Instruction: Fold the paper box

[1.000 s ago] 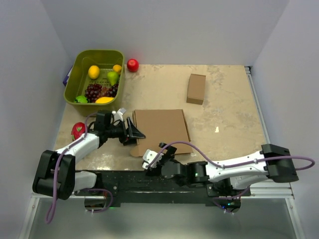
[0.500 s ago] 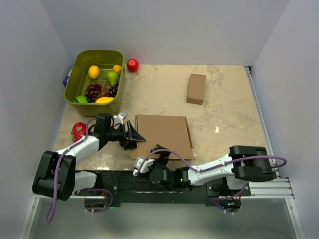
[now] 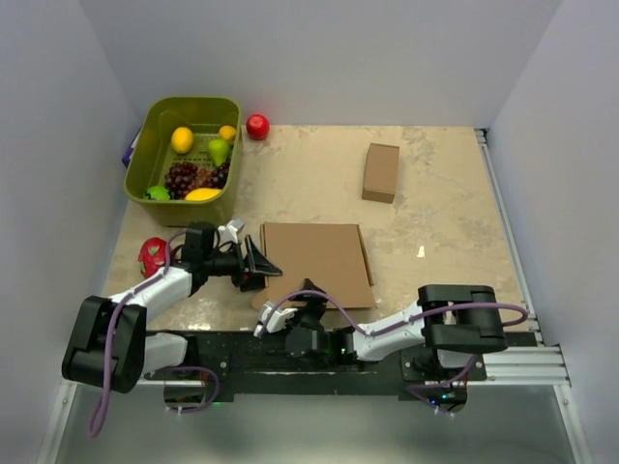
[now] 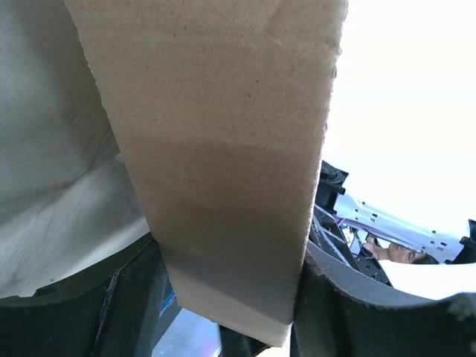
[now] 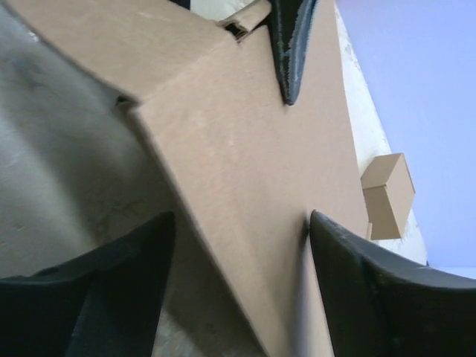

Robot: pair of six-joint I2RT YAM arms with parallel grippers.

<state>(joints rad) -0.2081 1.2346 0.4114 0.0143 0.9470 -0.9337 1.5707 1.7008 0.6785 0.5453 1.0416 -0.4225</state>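
The paper box (image 3: 314, 253) is held up above the table (image 3: 435, 193) near its front edge. Its left flap is clamped in the left gripper (image 3: 257, 263), while the right gripper (image 3: 308, 288) straddles the near edge, and I cannot tell whether it pinches yet. If the two pull unevenly, the sheet likely skids or buckles off its crease, or the flap slips free.

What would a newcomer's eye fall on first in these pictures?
The large flat paper box in the near middle of the view, with the left claw at its left edge and the right claw at its near edge. Next, the green basket of colourful fruit in the far left corner.
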